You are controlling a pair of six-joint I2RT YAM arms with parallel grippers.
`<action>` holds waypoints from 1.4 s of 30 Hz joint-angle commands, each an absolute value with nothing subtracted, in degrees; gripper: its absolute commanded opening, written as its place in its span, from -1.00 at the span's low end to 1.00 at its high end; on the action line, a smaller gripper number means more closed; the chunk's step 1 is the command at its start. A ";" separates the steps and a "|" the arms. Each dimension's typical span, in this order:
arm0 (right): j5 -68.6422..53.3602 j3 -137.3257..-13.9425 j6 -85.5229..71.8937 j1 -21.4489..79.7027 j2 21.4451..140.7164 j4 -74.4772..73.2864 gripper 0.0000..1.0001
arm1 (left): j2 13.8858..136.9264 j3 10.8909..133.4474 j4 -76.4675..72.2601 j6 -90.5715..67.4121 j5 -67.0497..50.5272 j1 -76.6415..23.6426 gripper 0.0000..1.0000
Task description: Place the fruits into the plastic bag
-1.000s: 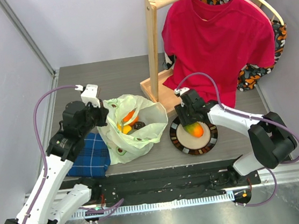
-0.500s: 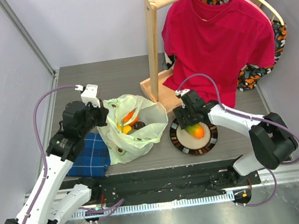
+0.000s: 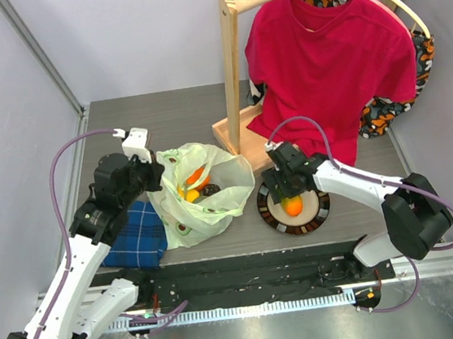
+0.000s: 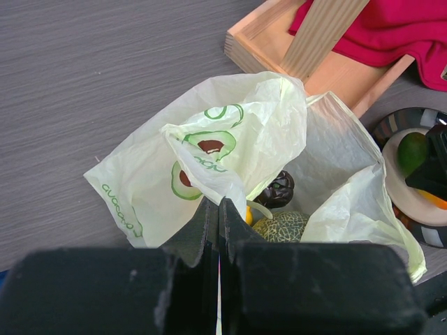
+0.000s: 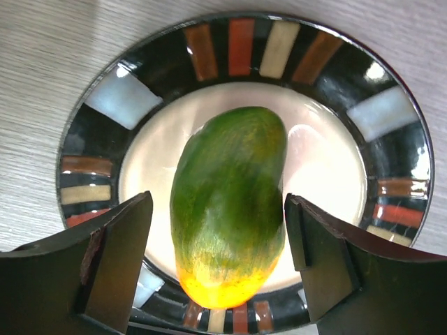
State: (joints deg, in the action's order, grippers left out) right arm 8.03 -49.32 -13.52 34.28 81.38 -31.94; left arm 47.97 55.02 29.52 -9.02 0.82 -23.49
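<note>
Green-yellow mango [image 5: 229, 202] on plate [image 5: 241, 38] | between wide-spread fingers of right gripper [image 5: 216, 204], untouched | left gripper [image 4: 218, 209] clamped on plastic bag [image 4: 237, 132] rim

The plastic bag [image 4: 237, 132] hides most of the melon [image 4: 283, 225] but not the dark purple piece [image 4: 279, 190].

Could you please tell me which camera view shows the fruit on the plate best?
The right wrist view: the green and yellow fruit lies whole on the plate, between the right gripper's open fingers. The top view shows only its small orange end under that gripper; the left wrist view, a green sliver at the edge.
</note>
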 commanded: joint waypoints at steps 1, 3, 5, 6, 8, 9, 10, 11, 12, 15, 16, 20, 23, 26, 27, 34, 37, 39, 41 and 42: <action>10.28 -51.59 -15.73 34.45 82.09 -34.01 0.64 | 46.76 55.46 27.33 -9.67 0.35 -23.38 -1.00; 10.28 -51.86 -16.26 34.45 83.23 -34.45 0.61 | 46.58 55.46 27.33 -9.67 0.35 -23.38 -1.00; 10.20 -51.94 -16.61 34.54 83.58 -34.63 0.50 | 46.58 55.46 27.25 -9.67 0.35 -23.38 -1.00; 10.28 -51.94 -16.52 34.45 83.67 -34.63 0.40 | 46.50 55.37 27.33 -9.67 0.26 -23.38 -1.00; 10.37 -51.94 -16.61 34.45 83.41 -34.45 0.09 | 46.41 55.46 27.25 -9.58 0.35 -23.38 -1.00; 10.46 -52.03 -16.61 34.54 83.15 -34.63 0.04 | 46.49 55.46 27.25 -9.67 0.26 -23.38 -1.00; 10.46 -52.47 -16.70 34.45 82.27 -34.72 -0.09 | 46.49 55.46 27.25 -9.67 0.35 -23.38 -1.00; 10.28 -52.82 -16.70 34.63 81.74 -34.98 -0.14 | 46.41 55.46 27.25 -9.67 0.26 -23.38 -1.00; 10.20 -53.34 -16.87 34.72 80.96 -35.07 -0.17 | 46.49 55.46 27.25 -9.67 0.35 -23.38 -1.00; 9.58 -56.07 -16.44 36.03 77.18 -34.46 -0.24 | 46.32 55.46 27.33 -9.67 0.35 -23.38 -1.00; 8.80 -57.47 -16.35 36.73 76.21 -33.84 -0.28 | 46.41 55.46 27.33 -9.58 0.35 -23.38 -1.00; 5.11 -59.15 -16.43 39.81 72.25 -27.09 -0.45 | 46.41 55.46 27.33 -9.67 0.26 -23.38 -1.00; 2.21 -58.80 -17.14 42.53 72.07 -18.74 -0.49 | 46.41 55.46 27.25 -9.67 0.35 -23.38 -1.00; 1.67 -60.81 -17.14 45.17 75.66 -13.72 -0.49 | 46.32 55.46 27.33 -9.67 0.35 -23.38 -1.00; 1.76 -61.60 -17.14 45.96 77.07 -12.49 -0.49 | 46.32 55.46 27.33 -9.67 0.35 -23.38 -1.00; 1.32 -67.66 -17.31 52.29 88.66 -7.82 -0.50 | 46.23 55.46 27.33 -9.58 0.35 -23.38 -1.00; -2.08 -70.13 -16.88 54.66 91.22 -8.17 -0.49 | 46.41 55.46 27.33 -9.58 0.35 -23.38 -1.00; -3.42 -71.01 -16.52 56.06 92.98 -8.79 -0.49 | 46.41 55.46 27.33 -9.58 0.35 -23.29 -1.00; -5.35 -72.07 -16.17 56.69 94.12 -9.57 -0.49 | 46.41 55.46 27.33 -9.58 0.35 -23.38 -1.00; -6.32 -72.42 -16.17 56.95 94.57 -9.67 -0.49 | 46.41 55.46 27.25 -9.58 0.35 -23.38 -1.00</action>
